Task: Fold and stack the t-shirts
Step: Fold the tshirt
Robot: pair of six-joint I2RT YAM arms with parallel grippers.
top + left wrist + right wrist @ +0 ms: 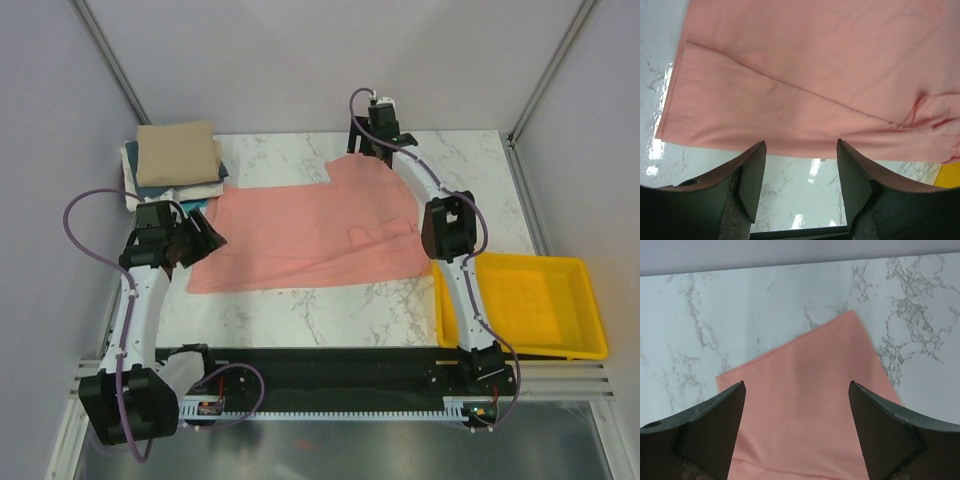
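The large salmon-pink t-shirt (310,235) lay spread flat across the middle of the marbled surface (300,310), with its long side running left to right. A fold line crossed it at a slant in the left wrist view, where a flap of the cloth lay doubled over the rest (805,75). A small pucker of cloth with a seam showed toward the right of that view. One narrower part of the shirt reached up toward the far edge of the surface.

The left tool (205,238) hung at the shirt's left end, well above the surface. Its fingers (752,180) stood apart with nothing between them, and the near hem of the shirt lay just beyond their tips. It was released and gripped no cloth.

The right tool (365,140) hovered at the far side, above the narrow far part of the shirt. Its jaws were spread wide, and the pink corner (805,405) lay flat on the marble beneath the gap. It was released too.

A stack of folded t-shirts (178,152) sat in the far left corner, a tan one on top with white and dark teal cloth under it. The stack lay just beside the pink shirt's far left corner. A yellow tray (590,320) sat at the near right of the surface, against the shirt's right end.
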